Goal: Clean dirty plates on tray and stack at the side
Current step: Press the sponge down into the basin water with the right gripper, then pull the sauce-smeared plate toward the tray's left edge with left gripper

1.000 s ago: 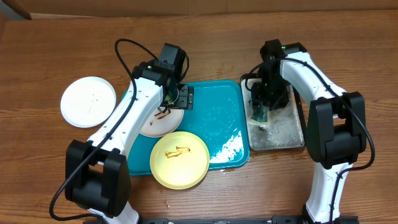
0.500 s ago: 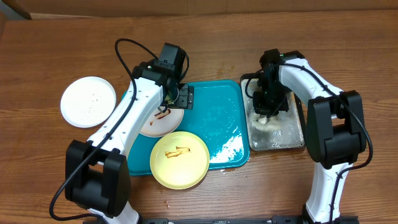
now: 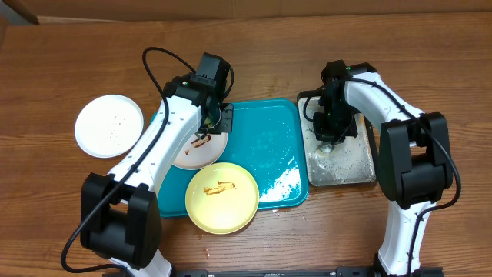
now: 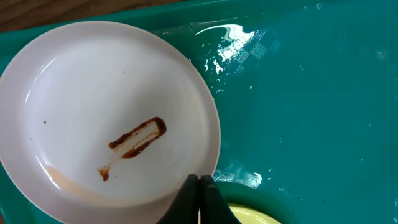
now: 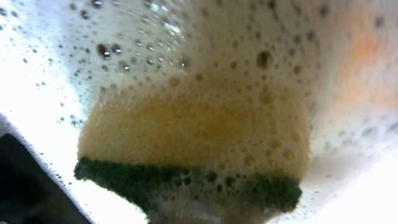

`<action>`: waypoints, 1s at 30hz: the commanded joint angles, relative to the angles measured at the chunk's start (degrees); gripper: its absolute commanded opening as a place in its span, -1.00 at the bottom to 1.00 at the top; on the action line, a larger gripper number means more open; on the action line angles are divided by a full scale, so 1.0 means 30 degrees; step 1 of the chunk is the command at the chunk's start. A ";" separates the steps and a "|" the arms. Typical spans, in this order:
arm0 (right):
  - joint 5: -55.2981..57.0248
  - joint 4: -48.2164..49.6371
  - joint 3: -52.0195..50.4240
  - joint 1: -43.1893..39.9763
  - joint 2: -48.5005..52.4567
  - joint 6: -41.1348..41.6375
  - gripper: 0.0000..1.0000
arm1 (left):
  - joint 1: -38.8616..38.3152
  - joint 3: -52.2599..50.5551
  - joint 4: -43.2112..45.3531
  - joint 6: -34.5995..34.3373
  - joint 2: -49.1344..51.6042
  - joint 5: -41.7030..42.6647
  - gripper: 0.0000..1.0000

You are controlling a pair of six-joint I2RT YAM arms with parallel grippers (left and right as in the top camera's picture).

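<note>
**Both grippers closed: left in the air above the plates, right in the foam**

The left gripper [image 4: 199, 191] is seen with its fingers pressed together in the air, well above the smeared white plate [image 4: 93, 112]. Bare, wet floor of the teal tray [image 4: 311, 124] is left open beside it. The yellow-green plate [image 3: 222, 197] lies just robot-side of the fingers, overhanging the tray's edge. A second white plate [image 3: 108, 125] is set on the table [image 3: 430, 46], well out to that gripper's left.

The right gripper [image 3: 327, 143] is likewise closed and lowered into the black tray [image 3: 354, 165]. The sponge [image 5: 193, 143] is directly before it in foam [image 5: 249, 37]; a hold on it cannot be confirmed.
</note>
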 commanded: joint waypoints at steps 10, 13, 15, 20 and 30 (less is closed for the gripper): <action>0.0699 0.0051 0.0066 -0.0313 0.0058 -0.0007 -0.92 | 0.0189 0.0182 -0.0117 0.0080 0.0648 -0.2142 -0.92; 0.0685 -0.0022 0.0248 -0.0656 0.0058 0.0000 -0.92 | 0.0546 0.0182 -0.0306 -0.0066 0.0780 -0.1712 -0.92; 0.0619 -0.0051 0.0364 -0.0903 0.0058 0.0000 -0.92 | 0.0750 0.0182 -0.0335 -0.0058 0.0780 -0.0765 -0.92; 0.0262 -0.0175 0.0656 -0.1362 0.0058 -0.0007 -0.92 | 0.1071 0.0182 -0.0539 -0.0459 0.0787 0.0219 -0.92; 0.0102 -0.0197 0.0670 -0.1413 0.0058 -0.0073 -0.92 | 0.3490 0.0182 -0.1341 -0.0852 0.0794 0.0291 -0.92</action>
